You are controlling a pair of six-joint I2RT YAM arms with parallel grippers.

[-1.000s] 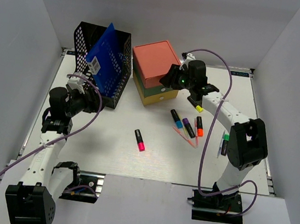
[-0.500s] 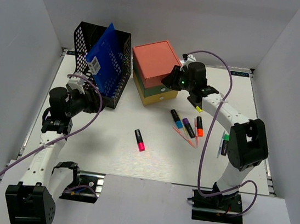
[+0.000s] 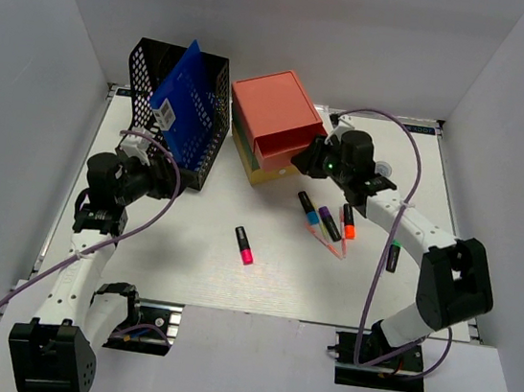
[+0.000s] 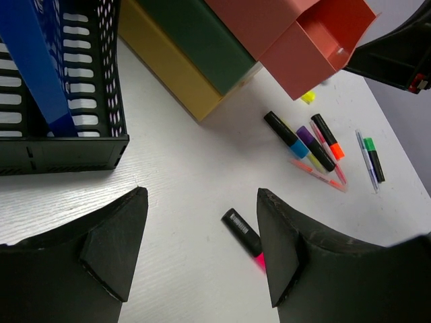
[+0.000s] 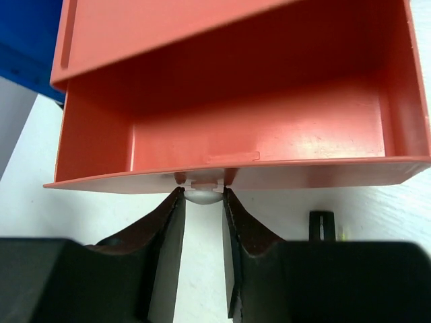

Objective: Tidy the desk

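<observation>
On the white desk (image 3: 185, 268) stands a drawer box (image 3: 272, 108) with a coral top and green and yellow layers. Its coral top drawer (image 5: 256, 128) is pulled out and looks empty inside. My right gripper (image 5: 202, 202) is shut on the drawer's small pale knob (image 5: 202, 194); from above it (image 3: 313, 162) sits at the drawer front (image 3: 280, 152). My left gripper (image 4: 202, 198) hangs open over bare desk, beside the basket (image 3: 180, 118). A pink highlighter (image 3: 244, 245) lies mid-desk, seen past the left gripper's right finger (image 4: 244, 232).
A black mesh basket (image 4: 67, 138) holding a blue folder (image 3: 187, 90) stands at the back left. Blue (image 3: 309, 208), purple (image 3: 330, 224) and orange (image 3: 348, 221) markers lie right of the box, with a green one (image 3: 393, 255) farther right. A yellow marker tip (image 4: 308, 96) shows under the drawer.
My right gripper closed on the knob and drew the coral drawer out of the box, the arm shifting right and nearer. The left arm has stayed still.
</observation>
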